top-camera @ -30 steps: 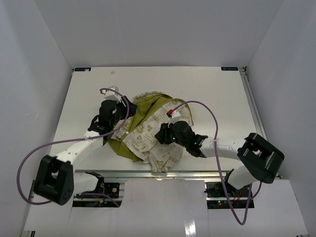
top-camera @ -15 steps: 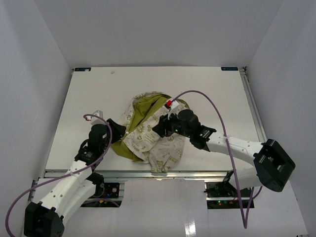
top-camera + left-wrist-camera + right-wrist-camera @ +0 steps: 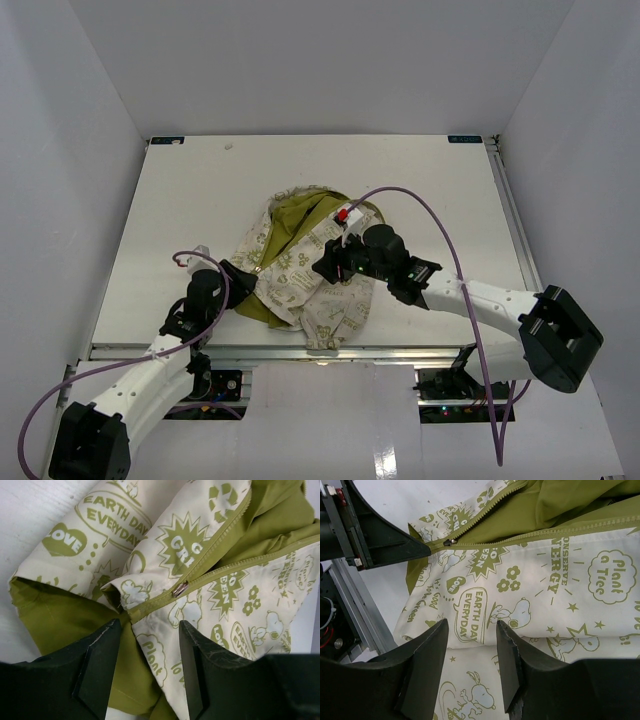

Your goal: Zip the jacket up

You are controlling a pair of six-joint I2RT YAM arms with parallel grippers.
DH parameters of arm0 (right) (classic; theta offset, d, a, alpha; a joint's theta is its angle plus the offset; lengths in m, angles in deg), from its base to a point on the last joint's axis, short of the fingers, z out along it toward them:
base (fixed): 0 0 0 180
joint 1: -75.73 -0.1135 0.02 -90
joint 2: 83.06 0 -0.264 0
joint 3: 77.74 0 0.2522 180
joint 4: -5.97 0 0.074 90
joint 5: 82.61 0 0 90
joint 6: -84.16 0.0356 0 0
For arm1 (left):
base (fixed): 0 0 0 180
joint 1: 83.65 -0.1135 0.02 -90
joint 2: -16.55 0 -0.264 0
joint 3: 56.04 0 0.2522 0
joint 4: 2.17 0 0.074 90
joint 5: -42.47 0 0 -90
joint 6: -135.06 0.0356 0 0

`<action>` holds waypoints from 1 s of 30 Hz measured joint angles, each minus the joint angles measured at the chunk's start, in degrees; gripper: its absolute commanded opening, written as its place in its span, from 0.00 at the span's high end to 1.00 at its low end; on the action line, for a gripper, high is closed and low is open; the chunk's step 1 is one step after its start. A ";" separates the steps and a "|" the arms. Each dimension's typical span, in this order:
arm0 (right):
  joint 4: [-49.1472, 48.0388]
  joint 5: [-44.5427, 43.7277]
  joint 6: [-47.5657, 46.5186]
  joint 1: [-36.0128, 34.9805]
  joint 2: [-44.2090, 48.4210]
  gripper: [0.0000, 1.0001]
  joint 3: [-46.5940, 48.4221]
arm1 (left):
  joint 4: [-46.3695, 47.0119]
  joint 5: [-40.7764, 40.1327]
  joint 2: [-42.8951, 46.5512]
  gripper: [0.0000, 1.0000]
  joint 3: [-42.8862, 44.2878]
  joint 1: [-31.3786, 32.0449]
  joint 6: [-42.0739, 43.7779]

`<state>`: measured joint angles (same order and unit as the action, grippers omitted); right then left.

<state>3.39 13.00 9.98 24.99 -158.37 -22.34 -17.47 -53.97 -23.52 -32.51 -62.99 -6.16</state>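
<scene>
Left arm (image 3: 150, 368): showing white links, black joints.
Right arm (image 3: 490, 297): wearing identical colours.
Cables (image 3: 396, 190): looping purple.
Left gripper (image 3: 150, 624): showing dark angular fingers.

White table (image 3: 200, 190) inside a white-walled enclosure carries a single garment. The cream jacket (image 3: 300, 270), printed in olive green, lies crumpled toward the middle of the near side. Its front is parted to show the olive lining (image 3: 300, 213), and one fold reaches the table's near edge.
</scene>
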 measured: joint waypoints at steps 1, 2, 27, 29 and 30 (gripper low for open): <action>0.00 0.02 0.00 0.00 0.00 0.50 -0.17 | 0.86 0.00 0.00 0.40 -0.10 0.00 0.01; 0.01 0.02 0.01 0.00 0.00 0.50 -0.24 | 1.95 0.00 0.00 0.40 -0.30 0.00 0.06; 0.14 2.47 -1.96 0.00 -2.86 0.50 -0.03 | 14.64 -2.00 -7.77 0.37 -2.91 -0.18 4.60; 0.24 2.53 -2.18 0.00 -2.86 0.50 0.14 | 15.51 -2.01 -8.18 0.37 -2.91 -0.25 4.67; 0.26 2.53 -2.32 0.00 -2.86 0.50 0.25 | 15.89 -2.03 -8.48 0.37 -2.91 -0.27 4.68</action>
<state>3.66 15.53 7.66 24.99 -161.24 -22.10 -1.58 -56.00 -32.01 -35.43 -63.26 -1.48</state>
